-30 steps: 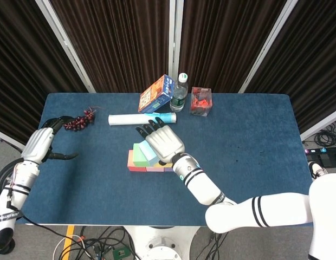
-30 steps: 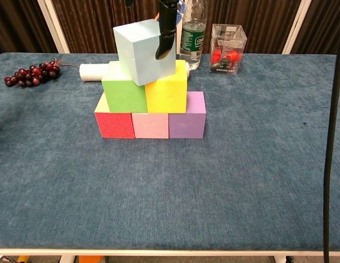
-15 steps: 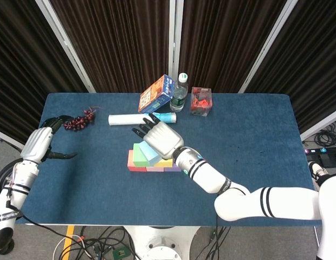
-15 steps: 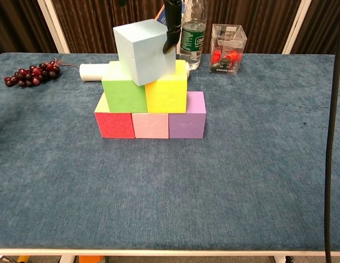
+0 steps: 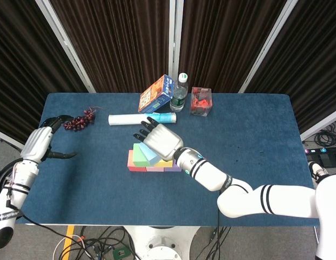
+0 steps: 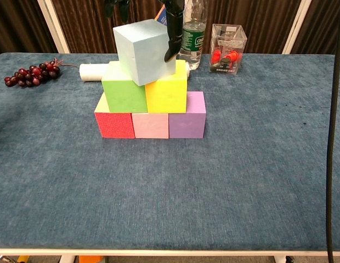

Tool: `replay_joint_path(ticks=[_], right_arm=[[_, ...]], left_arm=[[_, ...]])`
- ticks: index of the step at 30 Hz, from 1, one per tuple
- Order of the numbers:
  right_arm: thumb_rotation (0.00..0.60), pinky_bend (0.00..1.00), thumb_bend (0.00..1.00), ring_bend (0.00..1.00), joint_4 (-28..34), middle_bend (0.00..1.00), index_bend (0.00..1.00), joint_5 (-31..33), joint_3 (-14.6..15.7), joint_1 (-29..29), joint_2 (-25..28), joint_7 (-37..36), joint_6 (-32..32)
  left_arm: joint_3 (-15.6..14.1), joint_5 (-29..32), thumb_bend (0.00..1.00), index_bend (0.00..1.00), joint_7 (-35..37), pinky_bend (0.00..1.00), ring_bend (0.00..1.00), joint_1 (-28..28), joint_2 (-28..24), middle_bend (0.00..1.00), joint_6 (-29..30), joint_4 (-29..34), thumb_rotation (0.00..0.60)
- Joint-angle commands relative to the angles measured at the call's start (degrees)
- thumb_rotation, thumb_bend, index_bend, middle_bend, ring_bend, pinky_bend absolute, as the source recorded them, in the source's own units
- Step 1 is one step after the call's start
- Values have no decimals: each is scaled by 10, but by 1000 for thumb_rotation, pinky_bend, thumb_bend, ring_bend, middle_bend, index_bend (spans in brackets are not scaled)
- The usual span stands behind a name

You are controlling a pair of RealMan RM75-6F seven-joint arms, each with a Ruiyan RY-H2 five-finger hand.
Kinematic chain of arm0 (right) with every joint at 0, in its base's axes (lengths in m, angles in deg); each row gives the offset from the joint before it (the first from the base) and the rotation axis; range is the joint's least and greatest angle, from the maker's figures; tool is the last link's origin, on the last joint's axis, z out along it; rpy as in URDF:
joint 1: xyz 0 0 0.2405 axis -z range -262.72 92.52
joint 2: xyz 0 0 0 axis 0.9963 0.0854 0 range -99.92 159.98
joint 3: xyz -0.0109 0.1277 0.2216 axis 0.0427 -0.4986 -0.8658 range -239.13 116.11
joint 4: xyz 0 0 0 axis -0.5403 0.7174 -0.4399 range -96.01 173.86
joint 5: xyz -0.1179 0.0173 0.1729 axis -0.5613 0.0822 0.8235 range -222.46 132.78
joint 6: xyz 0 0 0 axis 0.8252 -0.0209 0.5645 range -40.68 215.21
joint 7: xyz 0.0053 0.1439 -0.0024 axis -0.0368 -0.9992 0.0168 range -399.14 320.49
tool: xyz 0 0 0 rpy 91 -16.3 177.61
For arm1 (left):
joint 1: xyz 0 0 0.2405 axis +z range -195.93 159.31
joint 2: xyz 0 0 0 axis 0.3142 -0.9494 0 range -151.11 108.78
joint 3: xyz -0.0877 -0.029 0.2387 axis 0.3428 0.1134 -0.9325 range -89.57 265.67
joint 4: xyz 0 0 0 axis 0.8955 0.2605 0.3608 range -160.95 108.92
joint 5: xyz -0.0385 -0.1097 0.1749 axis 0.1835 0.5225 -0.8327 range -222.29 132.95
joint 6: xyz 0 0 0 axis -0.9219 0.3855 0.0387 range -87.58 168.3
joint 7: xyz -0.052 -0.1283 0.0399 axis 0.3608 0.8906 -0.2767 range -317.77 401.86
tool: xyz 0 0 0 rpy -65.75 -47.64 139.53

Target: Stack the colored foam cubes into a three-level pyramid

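The cube pyramid (image 6: 148, 93) stands mid-bench, with the right hand (image 5: 160, 138) spread over its top, so approach from above is blocked there. Behind it a row closes the far side: grapes (image 6: 28, 74), a white roll (image 6: 93, 72), a box (image 5: 155, 94), a bottle (image 6: 193, 33) and a clear container (image 6: 227, 48). The bench (image 6: 214, 192) lies bare in front and to the pyramid's right.

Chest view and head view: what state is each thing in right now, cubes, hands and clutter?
Light blue cube: tilted atop the green and yellow cubes.
Green cube: second level, left.
Yellow cube: second level, right.
Red cube, pink cube, purple cube: bottom row, side by side.
Right hand: over the stack, fingers spread.
Left hand: empty.
Water bottle: upright.
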Motion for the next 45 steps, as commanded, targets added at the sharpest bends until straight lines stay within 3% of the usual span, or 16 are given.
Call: replay_joint_path(ticks=[1,10,16,21,33,45], right_arm=[[600,0,3,0,-3,182,191,-8,3,1,-2,-7,0],[600,0,7,0,-15,211,220,-28,6,3,-12,-21,8],[600,0,52,0,-26,346,380,-40,3,7,-30,-20,36],[600,0,60,20,-5,400,419,-29,-6,8,-27,-2,70],[600,0,60,181,75,551,411,156,-24,-36,-44,159,205],[600,0,61,245,98,588,373,259,-49,-64,-89,230,290]], left_arm=[[0,0,62,166,1,86,159,0,0,118,0,0,600],[0,-1,61,166,5,86,159,1,2,118,1,-3,600],[1,-1,61,166,9,86,159,3,2,118,2,-5,600],[0,-2,62,166,11,86,159,6,1,118,6,-4,600],[0,-9,61,166,11,86,159,7,-1,118,9,-1,600],[-1,-10,61,166,16,86,159,7,3,118,6,-6,600]])
